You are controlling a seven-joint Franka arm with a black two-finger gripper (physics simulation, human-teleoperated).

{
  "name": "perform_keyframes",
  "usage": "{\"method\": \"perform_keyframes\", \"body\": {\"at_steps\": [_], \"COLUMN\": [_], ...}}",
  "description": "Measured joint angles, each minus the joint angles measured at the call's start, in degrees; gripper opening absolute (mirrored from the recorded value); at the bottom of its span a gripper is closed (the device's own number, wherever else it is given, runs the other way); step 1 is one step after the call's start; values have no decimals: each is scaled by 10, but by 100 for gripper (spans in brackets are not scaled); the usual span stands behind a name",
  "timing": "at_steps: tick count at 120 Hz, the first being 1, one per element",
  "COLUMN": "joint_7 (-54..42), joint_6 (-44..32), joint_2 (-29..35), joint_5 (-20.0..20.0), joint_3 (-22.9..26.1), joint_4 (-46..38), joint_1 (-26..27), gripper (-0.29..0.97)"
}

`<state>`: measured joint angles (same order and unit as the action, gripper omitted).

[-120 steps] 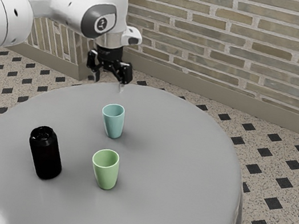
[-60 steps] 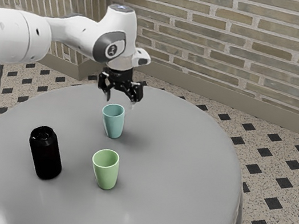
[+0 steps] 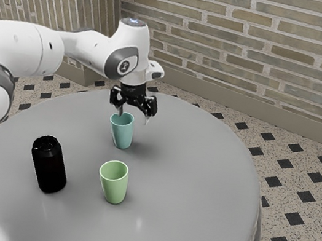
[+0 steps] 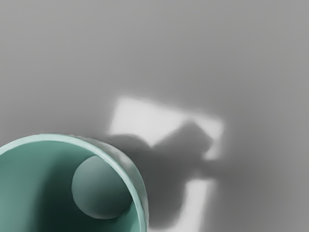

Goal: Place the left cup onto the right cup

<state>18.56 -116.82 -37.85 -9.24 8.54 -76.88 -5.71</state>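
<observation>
- The white seven-joint robot arm enters from the exterior view's left and stretches across the rim of the round grey table. Its wrist is bent so that the hand points straight down.
- A black cylindrical can stands upright at 9 o'clock from the green cup, well apart from the hand.
- The black two-finger gripper hovers just over the pale teal plastic cup. Its fingers are spread wider than the cup's mouth and hold nothing. The tips are about level with the rim, but I cannot tell whether they touch it.
- In the wrist view the teal cup's open mouth lies right under the hand, and the gripper's shadow falls on the table beside it.
- The teal cup stands upright on the table at 12 o'clock from the light green plastic cup, near it but apart. The green cup also stands upright.
</observation>
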Motion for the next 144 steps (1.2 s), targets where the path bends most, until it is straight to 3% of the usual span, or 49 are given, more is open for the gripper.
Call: {"method": "perform_keyframes", "body": {"at_steps": [56, 126, 144], "joint_7": [8, 7, 6], "joint_6": [-45, -57, -58], "joint_2": [-33, -44, -44], "joint_5": [-7, -7, -5], "joint_3": [-4, -16, -17], "joint_4": [0, 0, 0], "joint_1": [0, 0, 0], "gripper": [66, 6, -4]}}
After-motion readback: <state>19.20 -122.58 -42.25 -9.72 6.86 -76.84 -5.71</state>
